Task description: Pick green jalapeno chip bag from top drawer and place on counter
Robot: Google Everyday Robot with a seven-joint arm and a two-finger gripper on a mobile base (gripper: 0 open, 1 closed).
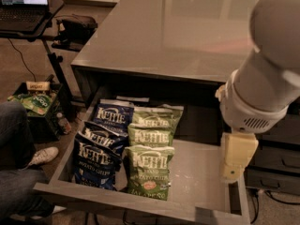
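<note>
Three green Kettle bags (149, 136) are laid in an overlapping row inside the open top drawer (204, 172). The green jalapeno chip bag (149, 170) nearest the front edge is seen lying flat, just beside dark blue bags (96, 163) on its left. The end effector (233, 168) is held over the drawer's right side, well apart from the bags; whether it is apart or together cannot be told. The tabletop (187, 32) is seen behind the drawer.

Just seeing three jalapeno chip bags (149, 171) lying front-to-back in the top drawer (197, 178), overlapping, butting up against other Kettle bags (98, 161) on their left. Also seeing the gripper (233, 168) hanging over the drawer's right side, apart from the bags, in front of the counter (178, 36).
</note>
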